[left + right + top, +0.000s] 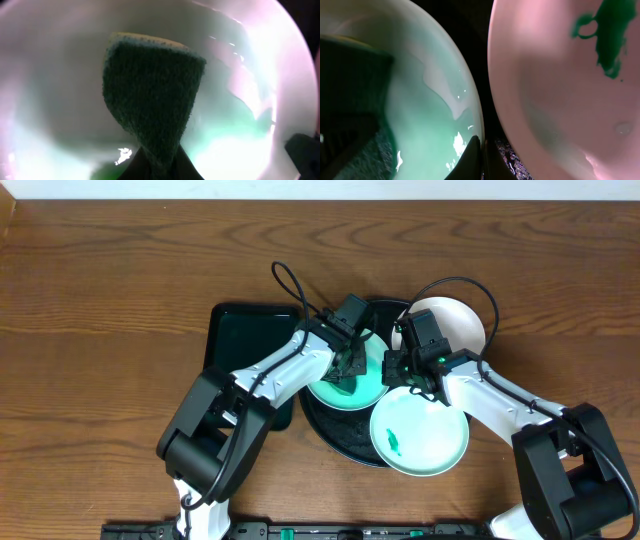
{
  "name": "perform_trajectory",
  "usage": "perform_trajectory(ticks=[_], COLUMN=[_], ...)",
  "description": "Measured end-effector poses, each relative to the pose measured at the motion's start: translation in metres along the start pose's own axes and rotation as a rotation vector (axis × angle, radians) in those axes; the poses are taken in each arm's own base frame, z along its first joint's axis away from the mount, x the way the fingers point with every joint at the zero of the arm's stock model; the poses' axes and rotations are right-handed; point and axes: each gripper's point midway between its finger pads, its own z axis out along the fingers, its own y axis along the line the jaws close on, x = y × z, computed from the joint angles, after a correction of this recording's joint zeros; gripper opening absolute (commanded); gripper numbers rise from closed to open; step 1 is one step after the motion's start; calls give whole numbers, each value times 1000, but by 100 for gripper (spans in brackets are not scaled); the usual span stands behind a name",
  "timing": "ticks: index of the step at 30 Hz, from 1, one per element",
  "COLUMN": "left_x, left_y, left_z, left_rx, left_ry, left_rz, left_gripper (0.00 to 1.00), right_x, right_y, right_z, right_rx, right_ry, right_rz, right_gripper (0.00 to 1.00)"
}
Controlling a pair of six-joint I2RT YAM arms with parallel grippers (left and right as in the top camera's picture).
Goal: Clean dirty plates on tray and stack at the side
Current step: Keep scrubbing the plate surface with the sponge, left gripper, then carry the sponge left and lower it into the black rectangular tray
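Sponge on plate, second arm steadying the rim

The left gripper (pixel 348 358) is clamped tight on a dark green sponge (pixel 152 95) with a yellow back, pressing it into the bowl of the mint-green plate (pixel 352 392). The right gripper (pixel 480 157) has its fingers closed together, nipping that plate's right rim. The plate sits on the round black tray (pixel 335 435). Just to its right, overlapping the tray's edge, lies the smeared plate (pixel 425 435) with a dark green smear (pixel 392 442). A white plate (pixel 455 320) lies behind it. A rectangular dark green tray (pixel 235 330) lies left on the wooden table (pixel 100 330).
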Motion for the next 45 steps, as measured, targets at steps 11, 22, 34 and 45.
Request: perform_trajectory(ticks=[11,22,34,45], left_x=[13,-13,-26,-19], left_y=[-27,-13,90,158], left_z=[0,-63,-107,-117], left_rx=[119,131,-27,-126], left_ry=[59,-61,-36,37], left_rz=[23,9,-88,-137], left_gripper=[7,7,8,8], right_x=[0,0,0,0], right_y=[0,0,1,1], right_z=[0,0,0,0], right_rx=[1,1,-4,-4], right_ry=[0,0,1,1], right_rz=[0,0,0,0], right_gripper=[1,1,1,1])
